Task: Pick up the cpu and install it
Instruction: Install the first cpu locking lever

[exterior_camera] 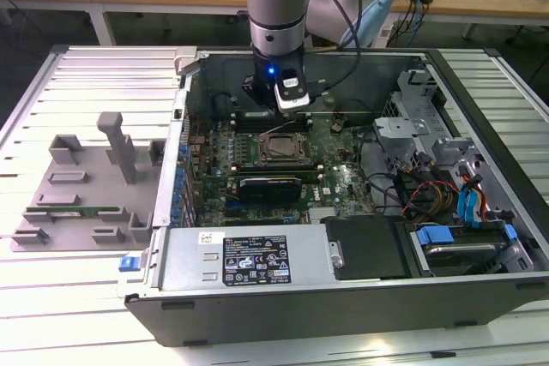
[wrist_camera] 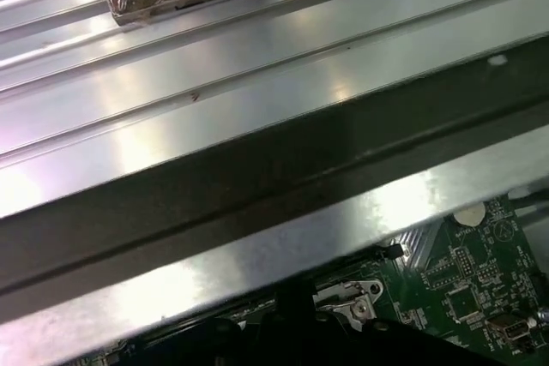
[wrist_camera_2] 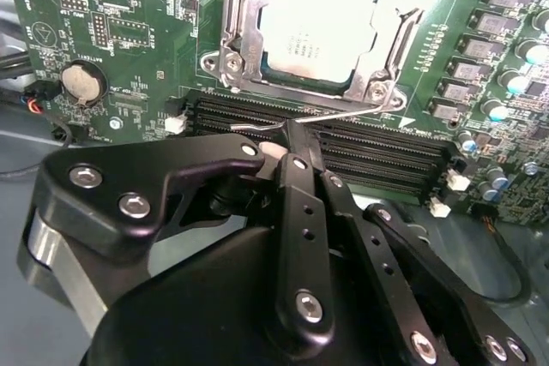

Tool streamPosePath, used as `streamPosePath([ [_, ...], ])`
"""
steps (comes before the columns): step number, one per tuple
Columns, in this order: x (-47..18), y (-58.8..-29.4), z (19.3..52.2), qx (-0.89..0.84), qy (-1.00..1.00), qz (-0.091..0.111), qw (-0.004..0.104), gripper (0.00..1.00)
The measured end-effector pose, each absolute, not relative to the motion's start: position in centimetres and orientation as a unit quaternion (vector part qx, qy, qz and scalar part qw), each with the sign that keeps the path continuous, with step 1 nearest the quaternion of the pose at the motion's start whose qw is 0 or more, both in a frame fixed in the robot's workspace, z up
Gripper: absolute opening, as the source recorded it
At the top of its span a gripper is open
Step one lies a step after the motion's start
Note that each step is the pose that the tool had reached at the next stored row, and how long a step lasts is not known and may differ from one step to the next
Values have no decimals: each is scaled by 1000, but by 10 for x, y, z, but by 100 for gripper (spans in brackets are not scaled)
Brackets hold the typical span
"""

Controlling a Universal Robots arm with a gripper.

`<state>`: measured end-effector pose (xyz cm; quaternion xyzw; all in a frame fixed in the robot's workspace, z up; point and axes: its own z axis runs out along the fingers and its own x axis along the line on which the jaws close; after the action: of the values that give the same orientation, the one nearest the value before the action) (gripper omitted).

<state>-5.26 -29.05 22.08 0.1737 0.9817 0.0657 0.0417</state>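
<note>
Looking into the open computer case in the exterior view, we see our arm over the motherboard. In the second wrist view the cpu, silvery-topped, sits in its socket frame; our gripper holds nothing, fingers drawn together.
</note>
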Motion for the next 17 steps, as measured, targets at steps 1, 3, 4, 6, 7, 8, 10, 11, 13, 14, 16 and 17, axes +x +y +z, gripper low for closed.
streamPosePath([
  [1, -52, -291, 219, 174, 982, 66, 42, 11],
  [3, -48, -291, 216, 174, 982, 66, 42, 11],
  [4, -47, -291, 215, 174, 982, 66, 42, 11],
  [6, -47, -291, 211, 174, 982, 66, 42, 11],
  [7, -46, -291, 209, 174, 982, 65, 42, 11],
  [8, -46, -291, 208, 174, 982, 65, 42, 11],
  [10, -46, -291, 205, 174, 982, 65, 42, 11],
  [11, -45, -291, 204, 174, 982, 65, 42, 11],
  [13, -45, -291, 202, 174, 982, 65, 42, 11],
  [14, -44, -291, 201, 174, 982, 64, 42, 11],
  [16, -44, -291, 201, 174, 982, 63, 42, 11],
  [17, -44, -291, 201, 174, 982, 63, 42, 11],
])
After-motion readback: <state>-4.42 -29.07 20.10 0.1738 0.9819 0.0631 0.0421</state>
